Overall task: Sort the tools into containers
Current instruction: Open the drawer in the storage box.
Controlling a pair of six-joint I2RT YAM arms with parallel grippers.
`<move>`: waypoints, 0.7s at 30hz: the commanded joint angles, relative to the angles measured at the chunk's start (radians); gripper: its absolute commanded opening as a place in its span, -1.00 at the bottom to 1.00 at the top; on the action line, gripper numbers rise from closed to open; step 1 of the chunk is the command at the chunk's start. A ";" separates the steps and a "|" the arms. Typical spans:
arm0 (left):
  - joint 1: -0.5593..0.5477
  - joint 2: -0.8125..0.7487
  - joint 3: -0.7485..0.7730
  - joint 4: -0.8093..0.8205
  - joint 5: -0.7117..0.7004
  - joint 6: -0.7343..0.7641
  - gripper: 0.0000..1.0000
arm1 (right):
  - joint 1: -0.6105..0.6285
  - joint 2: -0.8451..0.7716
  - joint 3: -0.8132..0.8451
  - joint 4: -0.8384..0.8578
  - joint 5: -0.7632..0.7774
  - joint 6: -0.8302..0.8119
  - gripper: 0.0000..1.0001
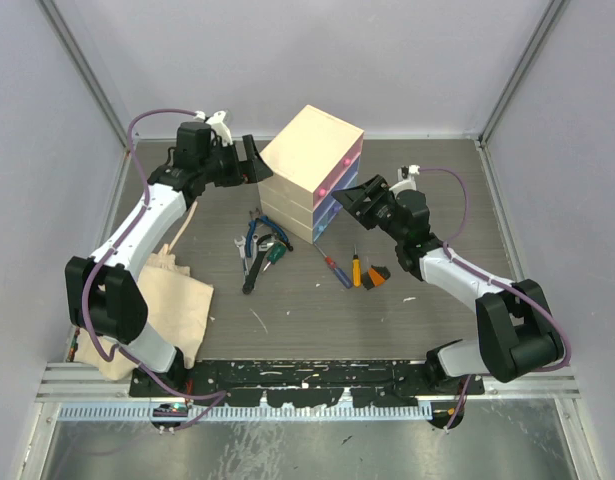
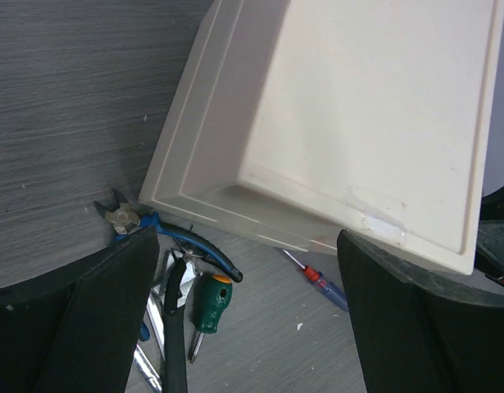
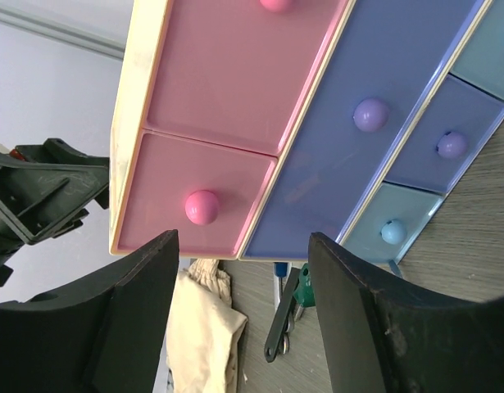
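The cream chest (image 1: pixel 312 165) stands at the table's middle back, and its pink (image 3: pixel 194 196), purple (image 3: pixel 374 123) and blue (image 3: pixel 391 232) drawers are all shut. My left gripper (image 1: pixel 249 160) is open beside the chest's back left side (image 2: pixel 350 123), its fingers (image 2: pixel 88 319) holding nothing. My right gripper (image 1: pixel 352 195) is open just in front of the drawers, below a pink knob (image 3: pixel 202 207). Blue pliers (image 1: pixel 257 232), a green screwdriver (image 1: pixel 275 255), a black-handled tool (image 1: pixel 252 272) and a silver wrench (image 1: pixel 240 245) lie left of the chest. A red screwdriver (image 1: pixel 337 270), an orange screwdriver (image 1: pixel 356 270) and a black-orange piece (image 1: pixel 376 275) lie in front.
A crumpled cream cloth bag (image 1: pixel 172 300) lies at the near left beside the left arm. A thin pale stick (image 1: pixel 259 320) lies near the front of the table. Grey walls close in the table on three sides.
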 commanded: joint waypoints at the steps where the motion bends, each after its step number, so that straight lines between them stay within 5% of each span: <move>1: -0.002 0.008 0.049 -0.004 -0.008 0.011 0.80 | 0.002 -0.022 0.001 0.072 0.008 -0.009 0.38; 21: -0.001 -0.007 0.076 0.066 0.009 -0.038 0.86 | 0.003 0.098 0.024 0.235 -0.099 0.117 0.23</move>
